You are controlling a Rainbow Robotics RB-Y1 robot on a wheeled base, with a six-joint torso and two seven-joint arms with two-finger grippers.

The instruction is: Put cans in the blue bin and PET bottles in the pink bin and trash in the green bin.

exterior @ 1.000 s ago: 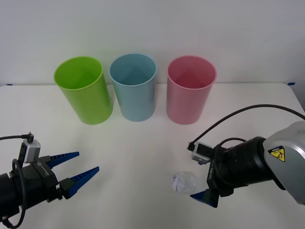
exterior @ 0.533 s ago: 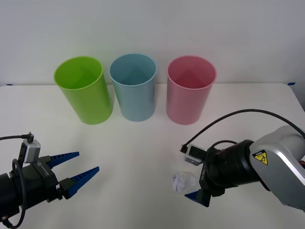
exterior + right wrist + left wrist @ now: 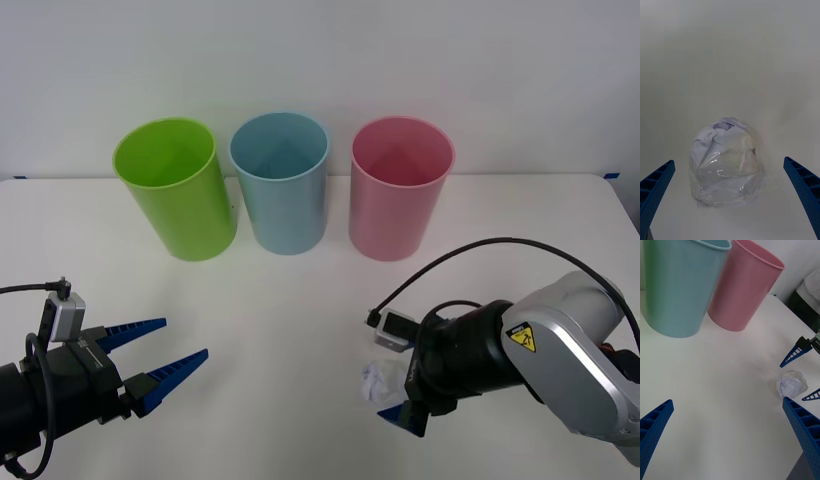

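The left gripper hung spread wide and empty over the table, well left of the trash. Beyond it stood the green bin, the blue bin and the pink bin in a row. The right gripper was wide open around the trash, which lay between its fingers, untouched.

Bright, even, diffuse light; soft faint shadows, sharp focus.
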